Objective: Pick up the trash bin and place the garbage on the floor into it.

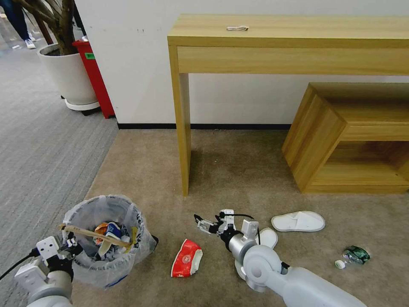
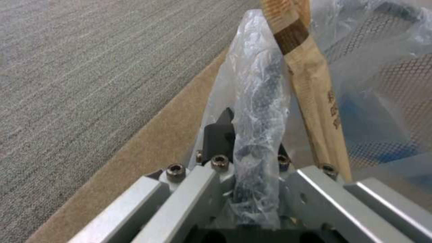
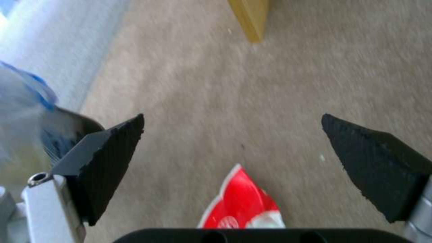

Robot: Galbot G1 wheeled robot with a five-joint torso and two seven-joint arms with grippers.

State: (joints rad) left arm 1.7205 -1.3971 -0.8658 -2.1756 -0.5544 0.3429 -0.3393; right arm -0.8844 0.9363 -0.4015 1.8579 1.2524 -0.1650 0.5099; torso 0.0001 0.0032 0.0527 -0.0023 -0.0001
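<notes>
Right hand (image 1: 204, 222) hangs wide open just above the crushed red-white cup (image 1: 186, 258); left hand (image 2: 252, 148) is clamped on the trash bin (image 1: 106, 238) rim.

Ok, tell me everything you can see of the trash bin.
The trash bin is small, round and dark with a perforated mesh wall, lined with a crinkled clear plastic bag folded over its rim. It sits tilted on the beige carpet beside the grey carpet. Crushed cups and a long paper-wrapped stick lie inside. The left hand is shut on its bagged rim.
</notes>
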